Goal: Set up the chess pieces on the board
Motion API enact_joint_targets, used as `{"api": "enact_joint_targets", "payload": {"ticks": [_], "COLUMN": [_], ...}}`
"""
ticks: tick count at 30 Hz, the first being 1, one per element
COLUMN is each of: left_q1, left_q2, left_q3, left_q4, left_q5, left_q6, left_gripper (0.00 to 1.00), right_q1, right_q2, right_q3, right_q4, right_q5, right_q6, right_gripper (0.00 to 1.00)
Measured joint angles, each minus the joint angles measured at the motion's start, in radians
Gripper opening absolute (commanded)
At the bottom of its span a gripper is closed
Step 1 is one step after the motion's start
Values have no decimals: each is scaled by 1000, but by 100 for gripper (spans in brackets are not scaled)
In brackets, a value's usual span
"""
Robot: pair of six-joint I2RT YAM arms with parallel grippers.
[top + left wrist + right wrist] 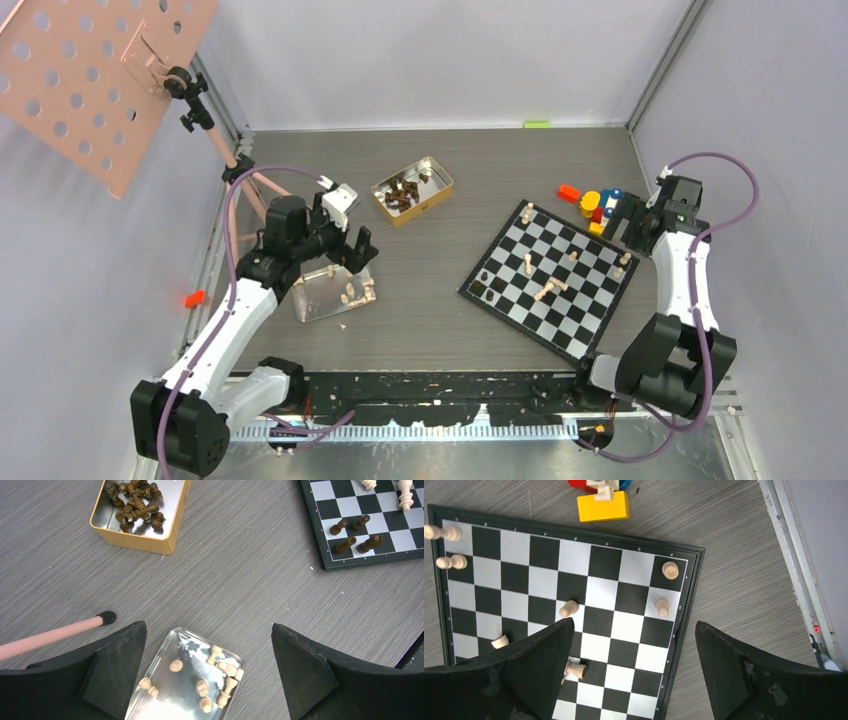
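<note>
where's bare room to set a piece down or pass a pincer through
Free: bare table between the gold tin, clear tray and board; also the board's near corner squares. Crowded: dark pieces at its left corner, pale pieces mid-board, toy blocks beside its far-right edge.

Overhead view spans table [430, 290]; both wrist views look down, sharing board [572, 302].

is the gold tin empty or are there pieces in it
Not empty. The gold tin holds a pile of dark brown chess pieces.

Left arm [236, 310] bent, jaws wide — right arm [690, 275] bent, jaws wide
</note>
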Motion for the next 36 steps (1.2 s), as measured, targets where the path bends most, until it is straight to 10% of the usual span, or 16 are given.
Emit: {"api": "enact_joint_targets", "payload": {"ticks": [36], "left_q1": [0], "left_q2": [11], "left_q3": [0], "left_q4": [-5], "left_q5": [16], "left_q6": [2], "left_gripper": [100], "right_q1": [-135], "right_q2": [354], "right_q3": [-26], "right_q4": [-40], "right_q5": [-65], "right_q6": [-126], "right_gripper": [92]}}
